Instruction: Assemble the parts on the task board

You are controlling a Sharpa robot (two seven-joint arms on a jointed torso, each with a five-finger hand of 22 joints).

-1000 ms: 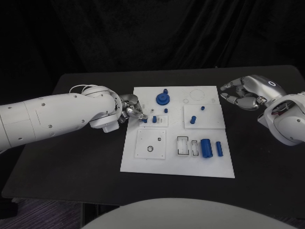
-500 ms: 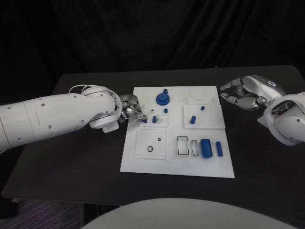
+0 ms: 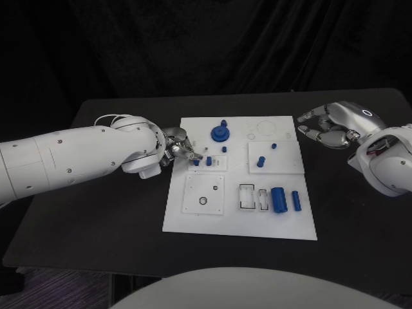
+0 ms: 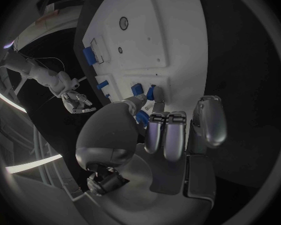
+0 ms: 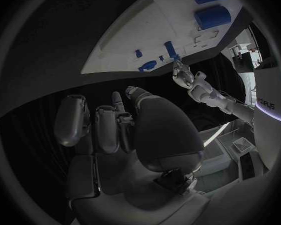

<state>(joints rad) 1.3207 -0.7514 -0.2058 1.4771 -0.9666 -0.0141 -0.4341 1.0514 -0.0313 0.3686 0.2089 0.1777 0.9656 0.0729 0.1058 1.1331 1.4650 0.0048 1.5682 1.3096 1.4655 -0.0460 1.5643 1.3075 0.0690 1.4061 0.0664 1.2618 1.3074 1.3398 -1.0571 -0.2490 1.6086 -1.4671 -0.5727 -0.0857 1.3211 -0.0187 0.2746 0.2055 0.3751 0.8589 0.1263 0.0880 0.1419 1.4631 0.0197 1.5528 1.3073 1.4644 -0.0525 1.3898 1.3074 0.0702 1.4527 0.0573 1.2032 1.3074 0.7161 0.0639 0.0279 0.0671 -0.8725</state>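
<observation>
white plastic and blue pieces sit on a black worktop (image 3: 104, 212). the left hand (image 3: 176, 147) is at the left edge of the task board (image 3: 215, 215), its fingers (image 4: 154, 130) curled in and reaching a small blue peg (image 3: 195, 162) near that edge; whether they are pinching it or only touching it cannot be told. just beside it stands a second small peg (image 3: 209, 159). toward the far edge of the board a round blue knob (image 3: 221, 132) stands upright. nearer the board's right half two short pegs (image 3: 262, 161) stand in a raised square block. toward the near right corner a thick blue cylinder (image 3: 279, 199) lies flat next to a thinner blue rod (image 3: 297, 200). the right hand (image 3: 331, 127) hovers beyond the board's far right corner, over the worktop, fingers (image 5: 109, 127) clenched on nothing.
</observation>
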